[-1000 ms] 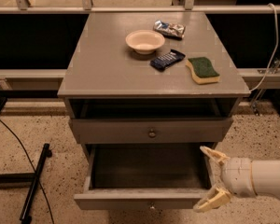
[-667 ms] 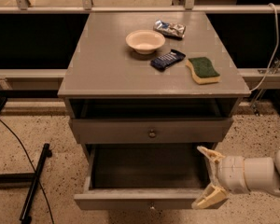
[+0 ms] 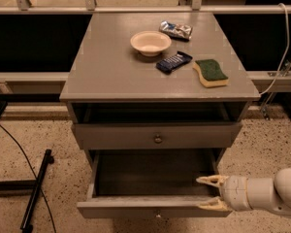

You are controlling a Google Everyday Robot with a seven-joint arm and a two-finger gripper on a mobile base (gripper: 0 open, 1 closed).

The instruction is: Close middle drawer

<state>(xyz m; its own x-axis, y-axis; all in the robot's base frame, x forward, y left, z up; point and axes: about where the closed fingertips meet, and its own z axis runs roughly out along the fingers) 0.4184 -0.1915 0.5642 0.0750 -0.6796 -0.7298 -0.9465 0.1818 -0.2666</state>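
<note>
The middle drawer [image 3: 155, 208] is pulled far out, low in the camera view, and its dark inside is empty. It has a plain grey front with a small knob at the centre. My gripper [image 3: 200, 193] is at the right end of that front, open and empty, with its tips pointing left. The upper finger [image 3: 211, 180] hangs over the drawer's inside. The lower finger [image 3: 212, 205] lies at the top edge of the front. The wider top drawer [image 3: 157, 139] stands slightly out above it. The bottom drawer is out of view.
On the cabinet top [image 3: 111, 72] are a cream bowl [image 3: 150, 42], a blue packet [image 3: 173, 61], a foil packet [image 3: 176, 30] and a yellow-green sponge [image 3: 211, 72]. A black stand [image 3: 36, 191] and a cable lie on the floor at left. A white cable [image 3: 283, 47] hangs at right.
My gripper has moved a little left towards the drawer's front, and its fingers stand closer together. The middle drawer has not moved.
</note>
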